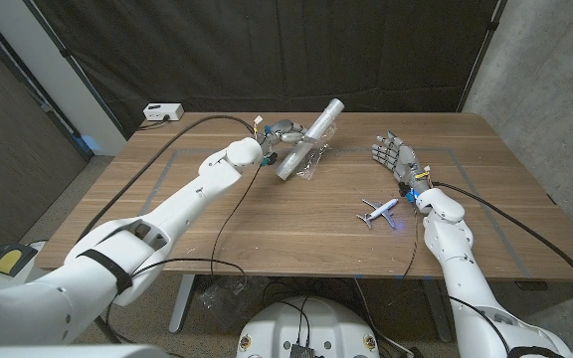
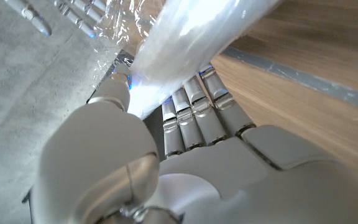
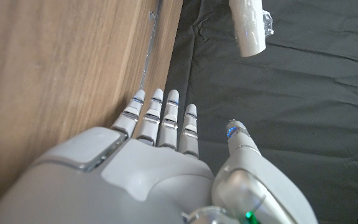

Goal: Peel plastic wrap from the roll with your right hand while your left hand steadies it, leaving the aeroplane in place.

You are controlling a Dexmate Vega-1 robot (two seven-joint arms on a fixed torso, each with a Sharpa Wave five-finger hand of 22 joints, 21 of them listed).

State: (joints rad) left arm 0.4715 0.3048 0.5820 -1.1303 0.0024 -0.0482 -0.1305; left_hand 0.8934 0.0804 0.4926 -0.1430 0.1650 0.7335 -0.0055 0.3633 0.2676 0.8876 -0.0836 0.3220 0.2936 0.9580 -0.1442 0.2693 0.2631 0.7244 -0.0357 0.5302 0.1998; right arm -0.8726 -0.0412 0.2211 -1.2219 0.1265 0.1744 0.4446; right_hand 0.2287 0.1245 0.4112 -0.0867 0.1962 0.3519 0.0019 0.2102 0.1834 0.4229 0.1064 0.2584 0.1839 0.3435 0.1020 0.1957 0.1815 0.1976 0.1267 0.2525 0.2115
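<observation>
1. You are working in a lab or test bay, not a home: a black curtain point(image 1: 267, 50) hangs as a backdrop well beyond both hands.
2. Bare concrete wall point(image 1: 545, 60) stands past your right hand point(image 1: 394, 159), on its outer side.
3. Tape lines point(image 1: 167, 159) mark a work zone on the wooden table point(image 1: 296, 234) around the hands.
4. A white power box point(image 1: 162, 111) sits at the table's far corner, beyond your left hand point(image 1: 282, 134).

from my remote seat i saw a wooden table point(image 1: 267, 234) with pale tape lines point(image 1: 167, 159) marking a rectangle on it. a black curtain point(image 1: 267, 50) hung behind it, a grey concrete wall point(image 1: 555, 70) stood beside it, and a white box point(image 1: 162, 111) sat by the table's far corner.
</observation>
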